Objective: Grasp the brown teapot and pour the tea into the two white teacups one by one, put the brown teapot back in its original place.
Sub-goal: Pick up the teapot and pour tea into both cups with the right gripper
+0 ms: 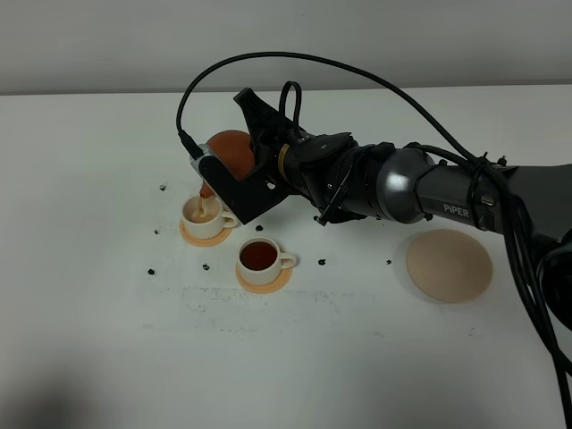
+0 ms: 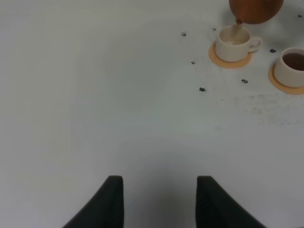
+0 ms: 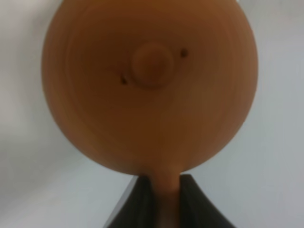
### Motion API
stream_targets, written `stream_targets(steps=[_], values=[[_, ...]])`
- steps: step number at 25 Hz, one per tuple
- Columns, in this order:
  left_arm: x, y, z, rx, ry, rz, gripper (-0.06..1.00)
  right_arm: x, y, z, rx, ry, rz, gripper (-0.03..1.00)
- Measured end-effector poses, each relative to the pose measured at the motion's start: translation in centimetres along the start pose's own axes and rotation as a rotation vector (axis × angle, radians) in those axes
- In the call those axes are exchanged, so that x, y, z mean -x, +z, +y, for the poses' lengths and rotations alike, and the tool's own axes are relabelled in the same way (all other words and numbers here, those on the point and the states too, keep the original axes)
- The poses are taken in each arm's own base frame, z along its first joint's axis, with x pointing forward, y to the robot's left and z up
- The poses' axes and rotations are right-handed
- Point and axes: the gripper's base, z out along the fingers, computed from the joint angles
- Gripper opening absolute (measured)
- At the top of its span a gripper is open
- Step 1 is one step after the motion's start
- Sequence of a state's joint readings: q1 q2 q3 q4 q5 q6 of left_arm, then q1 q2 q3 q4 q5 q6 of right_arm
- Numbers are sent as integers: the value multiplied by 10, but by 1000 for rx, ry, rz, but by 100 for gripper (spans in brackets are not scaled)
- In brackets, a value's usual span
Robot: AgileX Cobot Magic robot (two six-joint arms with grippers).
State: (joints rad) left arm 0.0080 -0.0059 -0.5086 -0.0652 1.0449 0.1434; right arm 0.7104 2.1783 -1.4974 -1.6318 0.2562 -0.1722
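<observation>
Right gripper (image 3: 166, 194) clamps brown teapot (image 1: 230, 148), filling teacup (image 1: 202, 212) 10 o'clock of full teacup (image 1: 260, 257); left gripper (image 2: 159, 183) apart. Next: level pot, return to disc (image 1: 449, 265).

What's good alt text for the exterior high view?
The right gripper tilts a round reddish-brown clay teapot, pouring tea into the farther small cream-white cup. The nearer matching cup already holds dark tea. A round pale beige disc lies bare at the right of the white table.
</observation>
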Motion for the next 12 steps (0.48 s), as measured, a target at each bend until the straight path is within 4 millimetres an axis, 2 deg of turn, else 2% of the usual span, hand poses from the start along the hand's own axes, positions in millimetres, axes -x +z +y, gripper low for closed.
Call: stream_targets(steps=[12], values=[[0, 0, 0, 0, 0, 0, 37, -1, 0, -1, -9, -39, 9, 9]])
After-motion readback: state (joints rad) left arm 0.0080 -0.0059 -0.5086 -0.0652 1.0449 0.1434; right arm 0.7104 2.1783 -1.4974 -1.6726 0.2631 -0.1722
